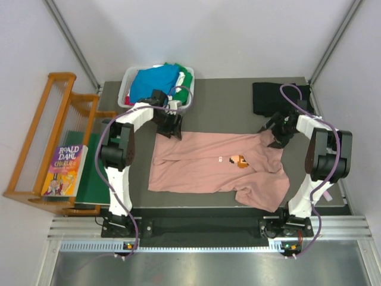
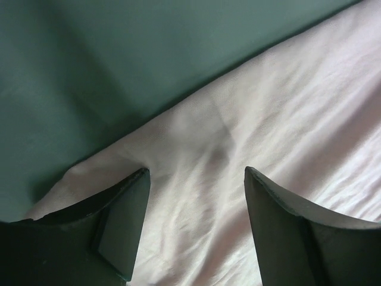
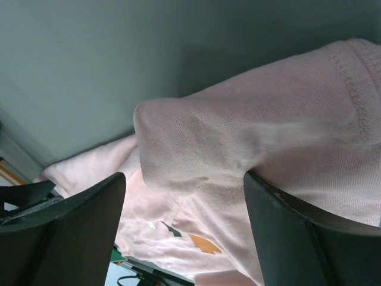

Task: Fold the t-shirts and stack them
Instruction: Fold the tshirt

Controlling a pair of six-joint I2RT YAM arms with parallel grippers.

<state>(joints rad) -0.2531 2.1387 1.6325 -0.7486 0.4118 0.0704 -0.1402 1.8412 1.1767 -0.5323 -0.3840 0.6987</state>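
Observation:
A dusty-pink t-shirt (image 1: 202, 170) lies spread across the dark table mat (image 1: 226, 107), its orange-brown print (image 1: 239, 159) facing up. My left gripper (image 1: 171, 131) sits at the shirt's far left corner. In the left wrist view it (image 2: 196, 226) is open, with flat pink cloth (image 2: 268, 119) between and below the fingers (image 2: 122, 232). My right gripper (image 1: 274, 139) is at the far right corner. It (image 3: 184, 220) is open too, astride a raised fold of pink cloth (image 3: 238, 125), with the print (image 3: 205, 244) beyond. A black t-shirt (image 1: 271, 98) lies at the back right.
A white basket (image 1: 127, 83) at the back left holds blue (image 1: 152, 83), green and white shirts. A wooden rack (image 1: 41, 131) stands off the table's left side, with a Roald Dahl book (image 1: 64, 170) and a dark-green board (image 1: 92, 179) beside it.

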